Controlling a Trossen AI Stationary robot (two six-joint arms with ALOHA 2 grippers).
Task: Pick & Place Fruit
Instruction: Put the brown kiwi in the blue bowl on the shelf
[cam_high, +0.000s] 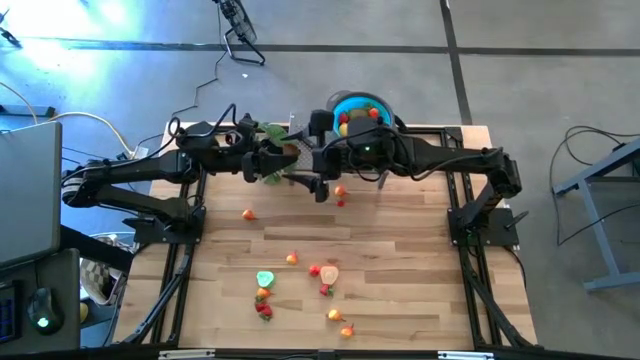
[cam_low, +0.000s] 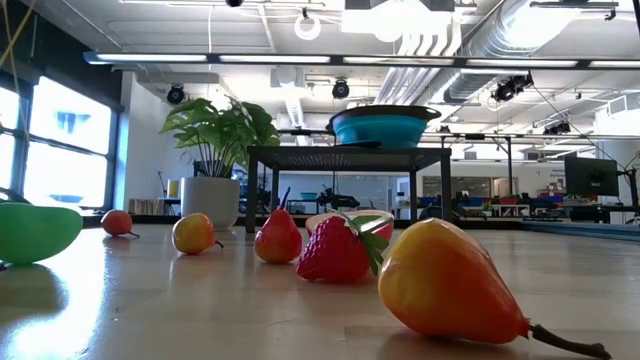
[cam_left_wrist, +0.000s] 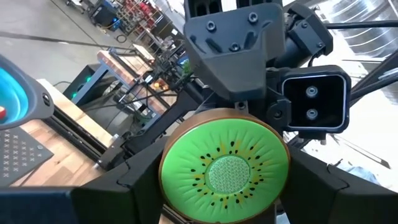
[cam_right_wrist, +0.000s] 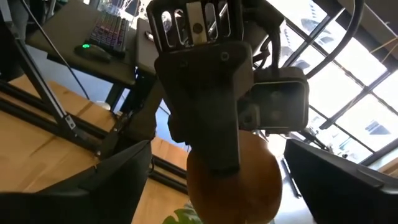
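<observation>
The left end effector (cam_right_wrist: 239, 165) grips a green kiwi (cam_right_wrist: 249, 180) (green side showing).

Grey concrete floor (cam_high: 520, 60), bright windows (cam_low: 55, 140), exposed ceiling ducts (cam_low: 480, 40), strip lights (cam_low: 250, 58)

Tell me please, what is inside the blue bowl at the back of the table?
In the blue bowl I see several small fruits, red and yellow. The right arm crosses over its front edge and covers part of it, so what lies deeper or under that arm cannot be seen.
</observation>
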